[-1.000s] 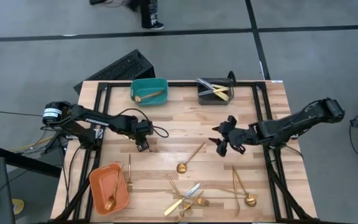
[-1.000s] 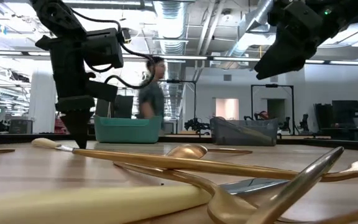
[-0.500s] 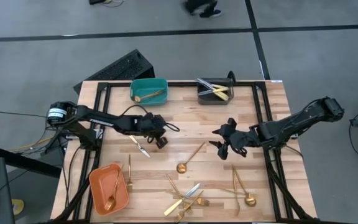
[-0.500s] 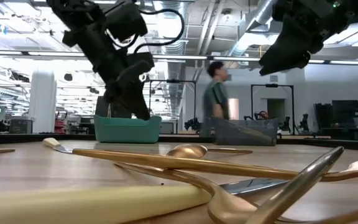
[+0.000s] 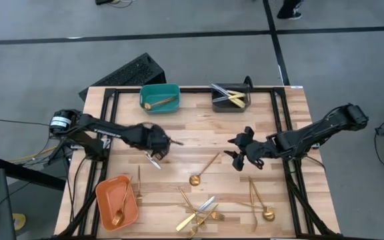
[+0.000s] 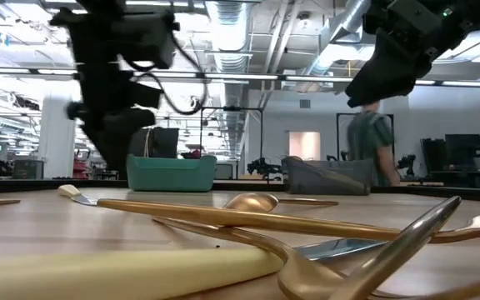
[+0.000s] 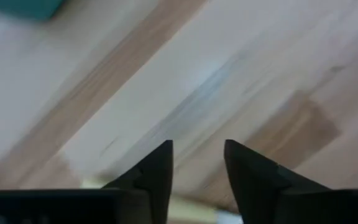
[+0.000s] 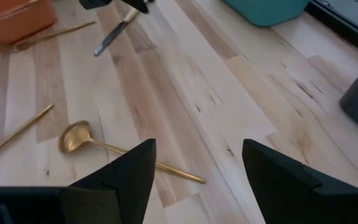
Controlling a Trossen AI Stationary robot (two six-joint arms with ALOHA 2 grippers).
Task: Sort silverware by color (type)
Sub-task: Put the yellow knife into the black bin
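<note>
The left pincer (image 5: pixel 167 142) hovers, fingers apart, above a knife (image 5: pixel 153 158) on the table (image 5: pixel 199 127); the right pincer (image 5: pixel 235 155) waits, fingers apart, near a spoon (image 5: pixel 204 169).

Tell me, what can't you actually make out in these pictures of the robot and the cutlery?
- Left gripper, high view: the arm hides whether it touches the knife beneath it.
- Left wrist view: motion blur smears the table; no cutlery can be told.
- Cutlery pile, high view: pieces overlap and are too small to count or sort by type.
- Low view: a near fork is cut off by the picture's edge.
</note>
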